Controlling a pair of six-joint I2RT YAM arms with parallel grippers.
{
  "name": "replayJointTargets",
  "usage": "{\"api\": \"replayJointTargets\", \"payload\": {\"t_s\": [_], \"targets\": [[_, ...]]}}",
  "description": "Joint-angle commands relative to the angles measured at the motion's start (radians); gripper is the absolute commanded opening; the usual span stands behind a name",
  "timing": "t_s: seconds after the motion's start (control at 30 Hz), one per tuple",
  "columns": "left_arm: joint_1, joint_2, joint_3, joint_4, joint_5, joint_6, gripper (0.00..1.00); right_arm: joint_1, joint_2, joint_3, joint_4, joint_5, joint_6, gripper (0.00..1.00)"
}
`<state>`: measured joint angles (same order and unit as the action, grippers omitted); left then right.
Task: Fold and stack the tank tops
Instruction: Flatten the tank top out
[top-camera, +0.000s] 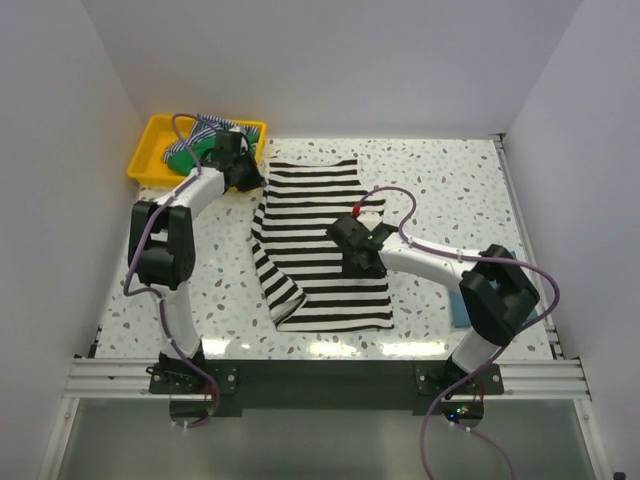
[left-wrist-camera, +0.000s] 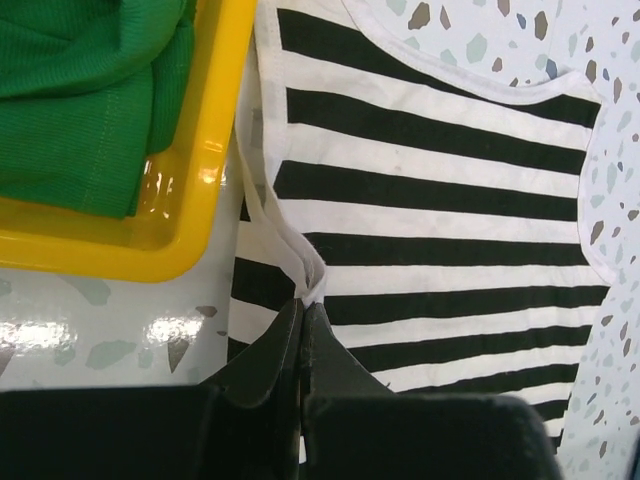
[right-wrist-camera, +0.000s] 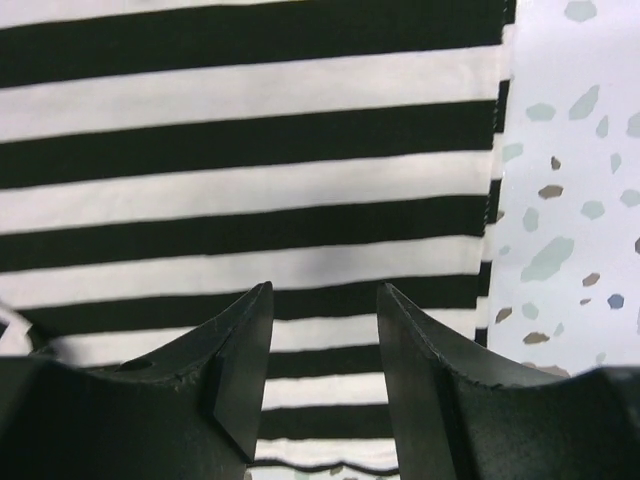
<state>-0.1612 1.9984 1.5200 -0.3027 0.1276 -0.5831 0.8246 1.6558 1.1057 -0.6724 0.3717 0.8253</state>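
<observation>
The black-and-white striped tank top (top-camera: 325, 260) lies flat mid-table, its left side folded inward. My left gripper (top-camera: 243, 172) (left-wrist-camera: 303, 300) is shut on a pinch of its white strap edge next to the yellow tray. The stripes (left-wrist-camera: 440, 180) spread out to the right of that grip. My right gripper (top-camera: 360, 258) (right-wrist-camera: 325, 288) is open above the top's striped cloth (right-wrist-camera: 250, 200), near its right side seam, with nothing between its fingers. A green tank top (left-wrist-camera: 80, 90) (top-camera: 183, 157) and a finely blue-striped one (top-camera: 214, 125) lie in the tray.
The yellow tray (top-camera: 148, 152) (left-wrist-camera: 205, 150) stands at the back left, its corner close to my left gripper. A strip of blue cloth (top-camera: 459, 308) shows beside the right arm's elbow. White walls enclose the speckled table (top-camera: 450, 190) on three sides.
</observation>
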Motion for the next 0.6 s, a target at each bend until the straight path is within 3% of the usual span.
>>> {"api": "replayJointTargets", "payload": {"t_s": [0.0,0.23,0.43,0.5,0.57], "targets": [[-0.02,0.039,0.066,0.076,0.067,0.003,0.0,-0.062,0.071,0.011,0.04,-0.016,-0.032,0.49],[-0.037,0.213,0.262,0.073,0.156,0.008,0.0,-0.237,0.225,0.078,0.051,-0.083,-0.084,0.47],[-0.028,0.411,0.569,-0.007,0.162,0.02,0.01,-0.438,0.271,0.106,0.073,-0.148,-0.132,0.47],[-0.02,0.451,0.67,-0.021,0.167,0.016,0.06,-0.462,0.288,0.163,0.056,-0.157,-0.163,0.47],[-0.005,0.485,0.736,-0.021,0.182,0.012,0.23,-0.464,0.297,0.212,0.048,-0.165,-0.196,0.48]]}}
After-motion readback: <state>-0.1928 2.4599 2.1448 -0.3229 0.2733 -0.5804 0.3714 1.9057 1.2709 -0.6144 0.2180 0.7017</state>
